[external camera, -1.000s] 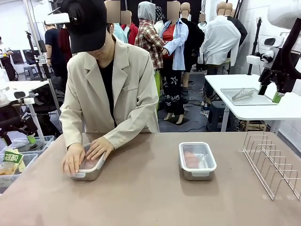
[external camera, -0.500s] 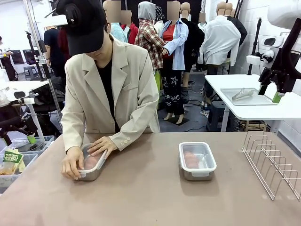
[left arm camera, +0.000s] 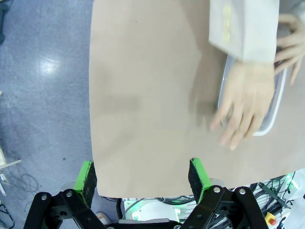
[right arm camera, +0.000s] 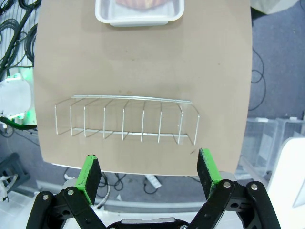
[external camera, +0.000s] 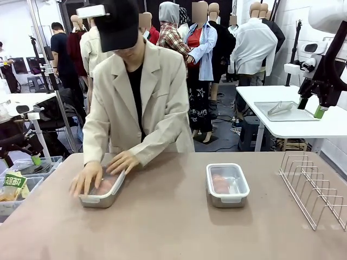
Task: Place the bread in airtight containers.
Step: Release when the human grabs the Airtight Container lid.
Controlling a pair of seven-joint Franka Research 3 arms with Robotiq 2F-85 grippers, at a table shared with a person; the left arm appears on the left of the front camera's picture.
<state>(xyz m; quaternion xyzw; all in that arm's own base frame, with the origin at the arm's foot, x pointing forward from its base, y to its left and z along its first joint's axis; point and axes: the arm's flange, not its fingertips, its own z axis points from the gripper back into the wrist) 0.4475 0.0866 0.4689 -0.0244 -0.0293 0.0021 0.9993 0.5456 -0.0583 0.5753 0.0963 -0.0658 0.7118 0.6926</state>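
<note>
Both grippers, left (left arm camera: 143,179) and right (right arm camera: 148,171), hung spread and empty at the side edges of the brown table (external camera: 173,227). Toward the right edge stood a bare wire rack (external camera: 314,187). At mid-table a lidded rectangular steel tin (external camera: 227,184) held pinkish bread (external camera: 219,183). Nearer the left edge the person's hands (external camera: 103,170) pressed the clear lid onto a second tin (external camera: 101,189); its clips and roll were hard to make out.

Brown worktop (external camera: 173,216) over a grey speckled floor (left arm camera: 43,71) with a bright light glare. White side table (external camera: 303,116) at back right, carrying a tray (external camera: 284,111). Loose cables (right arm camera: 14,19) lie on the floor.
</note>
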